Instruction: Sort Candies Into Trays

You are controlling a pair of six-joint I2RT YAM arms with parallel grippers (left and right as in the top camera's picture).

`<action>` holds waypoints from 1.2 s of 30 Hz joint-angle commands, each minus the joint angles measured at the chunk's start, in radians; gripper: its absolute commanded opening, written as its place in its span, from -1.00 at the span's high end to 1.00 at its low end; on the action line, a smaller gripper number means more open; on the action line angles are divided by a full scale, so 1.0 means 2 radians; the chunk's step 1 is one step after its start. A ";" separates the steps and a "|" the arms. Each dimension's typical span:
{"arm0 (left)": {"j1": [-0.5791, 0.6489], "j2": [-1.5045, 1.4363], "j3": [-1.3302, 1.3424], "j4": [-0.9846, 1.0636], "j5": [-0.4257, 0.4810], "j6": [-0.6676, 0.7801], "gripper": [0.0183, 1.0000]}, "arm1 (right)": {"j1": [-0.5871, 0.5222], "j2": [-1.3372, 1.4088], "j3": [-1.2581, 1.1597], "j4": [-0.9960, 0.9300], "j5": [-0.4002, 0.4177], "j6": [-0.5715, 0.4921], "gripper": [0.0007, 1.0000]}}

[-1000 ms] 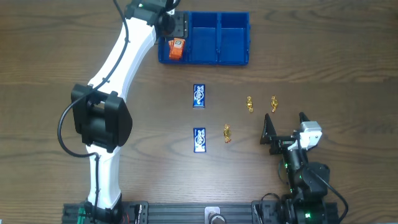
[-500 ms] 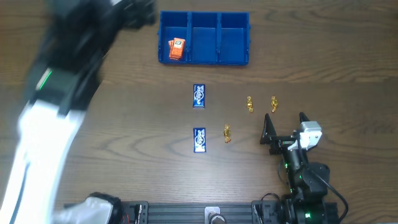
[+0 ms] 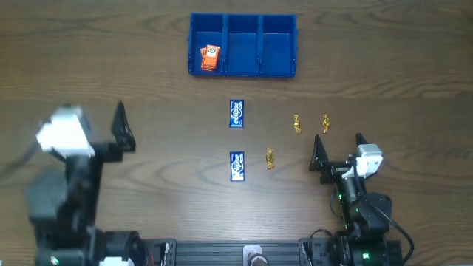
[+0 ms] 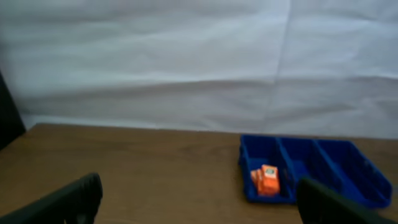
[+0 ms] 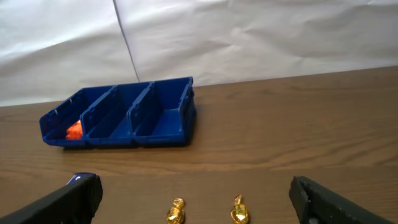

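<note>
The blue three-compartment tray [image 3: 277, 70] stands at the back of the table, with two orange candies [image 3: 210, 59] lying in its left compartment. Two blue candies [image 3: 236, 114] [image 3: 236, 165] and three gold candies [image 3: 296, 123] [image 3: 325, 123] [image 3: 270, 158] lie loose on the wood. My left gripper [image 3: 94, 137] hangs open and empty at the front left, far from the tray [image 4: 348, 180] and the orange candies [image 4: 267, 180]. My right gripper [image 3: 339, 148] is open and empty at the front right. Two gold candies [image 5: 177, 211] [image 5: 239, 210] lie just ahead of it, and the tray [image 5: 168, 127] is beyond them.
The dark wooden table [image 3: 148, 89] is bare on its left and right sides. A white backdrop [image 5: 249, 37] rises behind the table's far edge. The tray's middle and right compartments hold nothing.
My left arm has pulled back from over the tray's left compartment to the front left of the table. The orange candies stay in that compartment. The right arm has not moved.
</note>
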 commanded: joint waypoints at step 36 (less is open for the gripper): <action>0.039 -0.199 -0.302 0.057 0.077 0.019 -1.00 | -0.002 -0.004 -0.001 -0.003 0.002 -0.003 -1.00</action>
